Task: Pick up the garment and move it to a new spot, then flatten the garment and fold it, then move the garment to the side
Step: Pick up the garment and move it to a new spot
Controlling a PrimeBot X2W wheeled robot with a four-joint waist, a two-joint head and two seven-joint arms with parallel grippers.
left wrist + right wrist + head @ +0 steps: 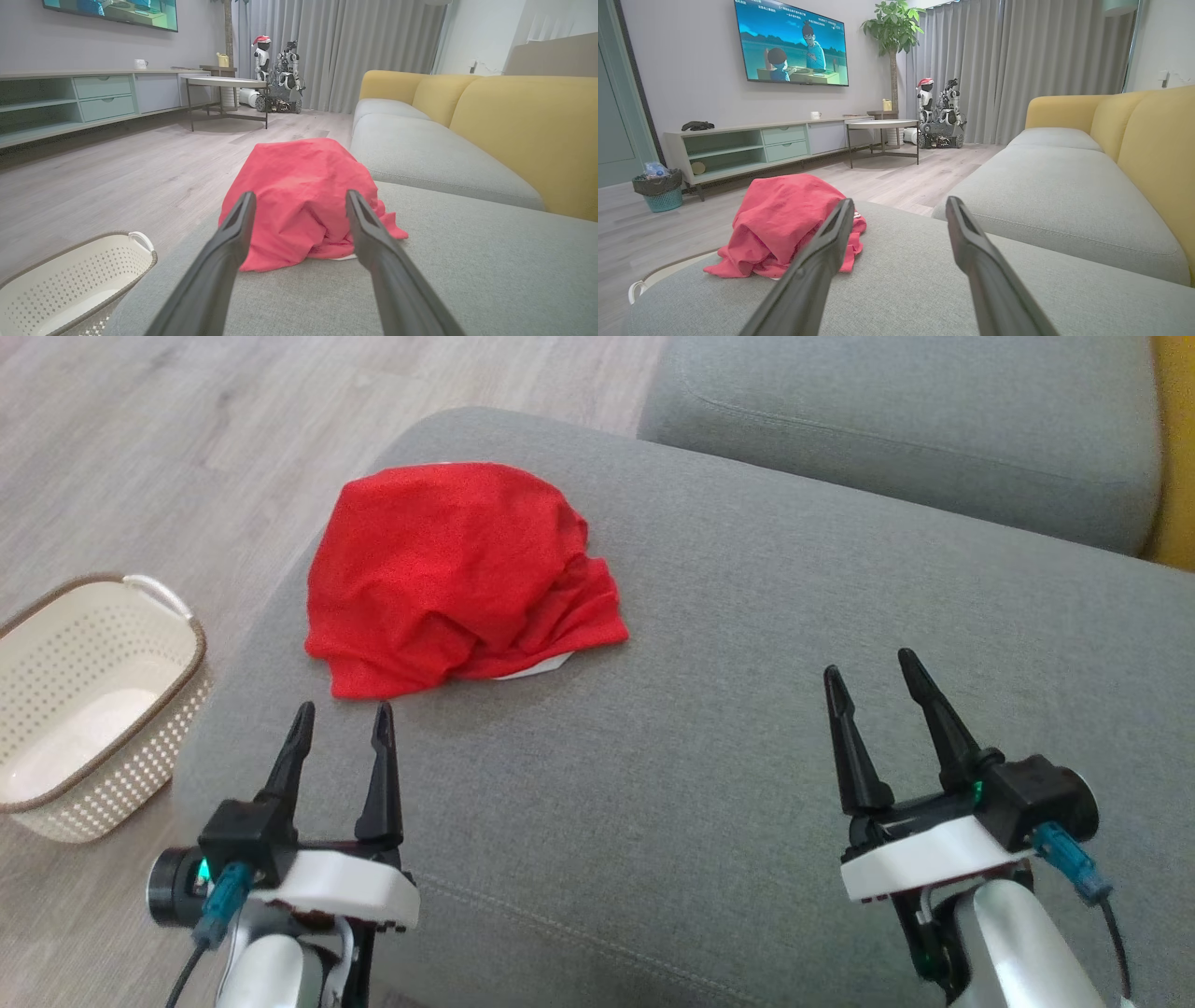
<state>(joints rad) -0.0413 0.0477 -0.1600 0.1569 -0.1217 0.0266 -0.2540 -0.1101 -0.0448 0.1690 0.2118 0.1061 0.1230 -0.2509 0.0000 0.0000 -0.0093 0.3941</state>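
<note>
A crumpled red garment [457,579] lies in a heap on the grey sofa seat cushion [747,709], close to the cushion's rounded edge, at about eleven o'clock in the head view. A sliver of white shows under its near hem. The left end effector [343,711] hovers just short of the heap, which sits at its one o'clock. Its two dark fingers are spread wide and hold nothing. The right end effector [869,665] is well apart, at four o'clock from the garment, equally wide open and empty. A perforated cream laundry basket [121,775] stands on the wooden floor [140,448] at nine o'clock.
</note>
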